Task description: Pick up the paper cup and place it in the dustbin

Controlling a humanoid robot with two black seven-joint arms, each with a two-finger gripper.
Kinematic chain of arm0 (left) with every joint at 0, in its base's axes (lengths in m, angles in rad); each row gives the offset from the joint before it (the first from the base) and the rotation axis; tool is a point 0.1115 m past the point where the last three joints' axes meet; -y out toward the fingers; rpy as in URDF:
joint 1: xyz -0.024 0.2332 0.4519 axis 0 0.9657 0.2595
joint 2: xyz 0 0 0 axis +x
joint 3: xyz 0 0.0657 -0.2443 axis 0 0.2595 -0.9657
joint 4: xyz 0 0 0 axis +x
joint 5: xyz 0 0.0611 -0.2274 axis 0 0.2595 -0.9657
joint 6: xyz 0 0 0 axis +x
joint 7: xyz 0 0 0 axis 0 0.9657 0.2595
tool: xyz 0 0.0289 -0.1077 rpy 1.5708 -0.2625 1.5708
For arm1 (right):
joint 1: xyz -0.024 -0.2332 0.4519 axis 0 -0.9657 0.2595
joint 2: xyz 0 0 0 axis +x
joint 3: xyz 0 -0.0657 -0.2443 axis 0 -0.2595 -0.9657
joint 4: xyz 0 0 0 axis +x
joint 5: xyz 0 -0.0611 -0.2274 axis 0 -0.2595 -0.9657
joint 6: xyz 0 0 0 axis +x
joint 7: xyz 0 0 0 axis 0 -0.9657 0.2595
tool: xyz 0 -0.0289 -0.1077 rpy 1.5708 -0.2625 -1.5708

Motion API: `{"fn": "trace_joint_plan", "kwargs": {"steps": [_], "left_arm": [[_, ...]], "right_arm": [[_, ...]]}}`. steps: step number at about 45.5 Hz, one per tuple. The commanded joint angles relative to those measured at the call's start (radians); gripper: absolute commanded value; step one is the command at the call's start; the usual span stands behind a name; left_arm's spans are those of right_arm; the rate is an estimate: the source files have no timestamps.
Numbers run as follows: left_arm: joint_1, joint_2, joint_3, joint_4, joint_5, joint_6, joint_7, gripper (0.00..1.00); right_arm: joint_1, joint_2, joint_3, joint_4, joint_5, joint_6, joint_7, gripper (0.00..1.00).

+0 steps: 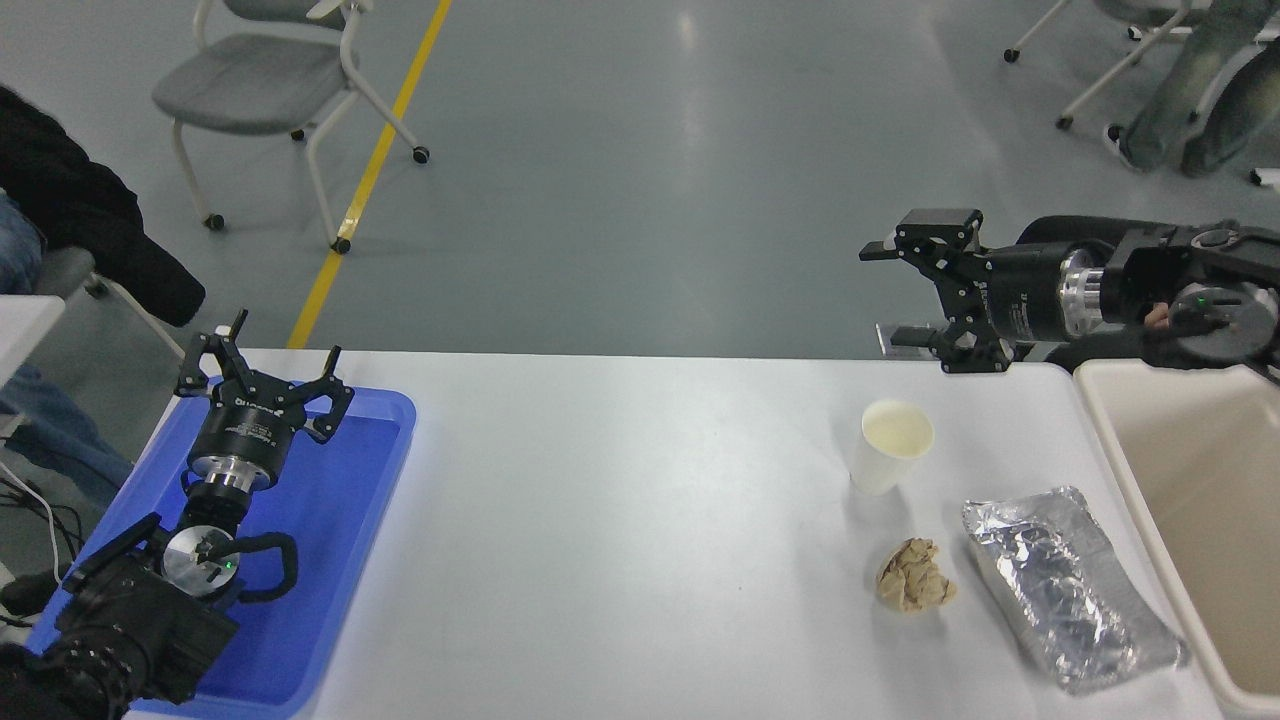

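The white paper cup [891, 444] stands upright on the white table [620, 520], right of the middle, its cream inside showing. The beige dustbin [1130, 470] stands at the table's right edge, cut off by the picture. My right gripper [885, 295] comes in from the right edge, raised above the table's far edge and pointing left. It is open and empty, above and beyond the cup, apart from it. My left gripper [262, 362] is parked at the lower left over the blue tray, open and empty.
A crumpled brown paper ball [914, 576] lies just in front of the cup. A crinkled silver foil tray [1068, 588] lies between the ball and the dustbin. A flat blue tray [330, 560] sits at the left. Chairs and a person's legs are beyond the table.
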Motion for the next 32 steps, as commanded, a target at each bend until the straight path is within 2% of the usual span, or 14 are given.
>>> {"fn": "trace_joint_plan", "kwargs": {"steps": [1,4,14,19,32], "left_arm": [[0.0,0.001,0.001,-0.002,0.0,0.0,0.0,1.0],[0.0,0.001,0.001,-0.002,0.0,0.0,0.0,1.0],[0.001,0.002,-0.001,0.001,0.0,0.0,0.0,1.0],[0.001,0.002,0.001,-0.002,0.0,0.0,-0.002,1.0],[0.001,0.002,-0.001,0.001,0.0,0.0,0.0,1.0]], "right_arm": [[0.19,-0.003,-0.193,0.119,-0.184,0.001,-0.032,1.0],[0.267,0.02,-0.259,0.143,-0.189,0.006,-0.043,1.0],[0.526,0.161,-0.583,0.243,-0.182,0.017,-0.038,1.0],[0.577,0.227,-0.662,0.274,-0.181,0.017,-0.038,1.0],[0.77,0.307,-0.807,0.473,-0.14,0.069,-0.033,1.0]]}}
